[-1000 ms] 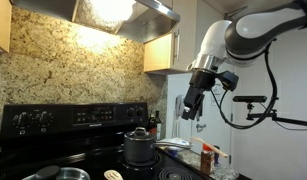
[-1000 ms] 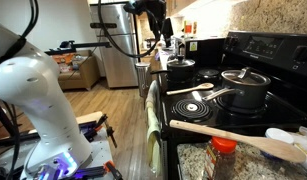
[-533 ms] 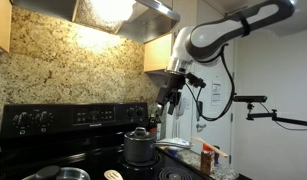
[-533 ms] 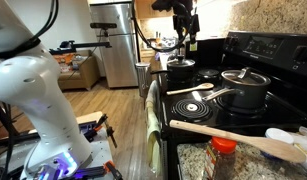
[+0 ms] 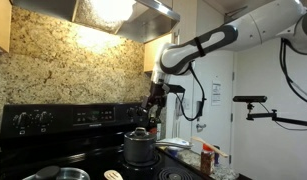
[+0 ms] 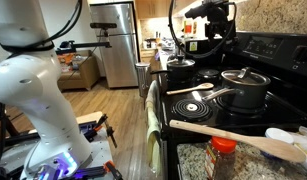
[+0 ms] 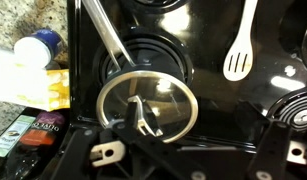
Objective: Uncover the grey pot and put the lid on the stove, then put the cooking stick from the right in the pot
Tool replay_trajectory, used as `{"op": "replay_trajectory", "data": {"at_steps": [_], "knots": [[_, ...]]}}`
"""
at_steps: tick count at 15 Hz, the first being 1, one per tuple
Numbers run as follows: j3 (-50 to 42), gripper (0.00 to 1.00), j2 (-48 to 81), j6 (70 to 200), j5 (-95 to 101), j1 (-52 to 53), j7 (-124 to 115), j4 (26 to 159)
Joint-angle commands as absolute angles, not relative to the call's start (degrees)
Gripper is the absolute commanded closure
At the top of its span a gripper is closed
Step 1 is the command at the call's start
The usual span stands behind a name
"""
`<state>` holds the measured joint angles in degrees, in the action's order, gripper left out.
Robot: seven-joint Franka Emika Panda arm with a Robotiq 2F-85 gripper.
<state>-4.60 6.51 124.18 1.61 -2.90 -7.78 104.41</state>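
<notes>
The arm (image 5: 225,36) stretches in from the upper right, and its gripper (image 5: 152,106) hangs pointing straight down, jaws spread wide.

In the wrist view the lid (image 7: 148,100) hides the inside of the grey pot (image 5: 140,150), and the cooking stick (image 7: 238,50) loses its handle end at the top edge. In an exterior view the hand (image 5: 153,104) is too small and dark to show its jaws. In an exterior view a wooden spoon (image 6: 243,140) runs off the bottom edge.

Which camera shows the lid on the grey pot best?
The wrist view: it looks straight down on the lid, showing nearly its whole rim and glass. In both exterior views the lid is small atop the grey pot, side-on in one and seen at a slant in the other.
</notes>
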Motion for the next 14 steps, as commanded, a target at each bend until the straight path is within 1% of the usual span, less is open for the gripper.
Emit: {"op": "replay_trajectory", "data": {"at_steps": [1,7,10,14], "knots": [[-4.7,0.0,8.1,123.9,1.6,-3.2,-7.8,102.7],[-4.8,0.0,9.1,123.9,1.7,-3.1,-7.8,101.8],[-4.6,0.0,12.4,122.7,-0.4,-4.2,-1.9,97.3],[-4.8,0.0,19.7,117.8,-0.9,-5.9,5.2,87.0]]}}
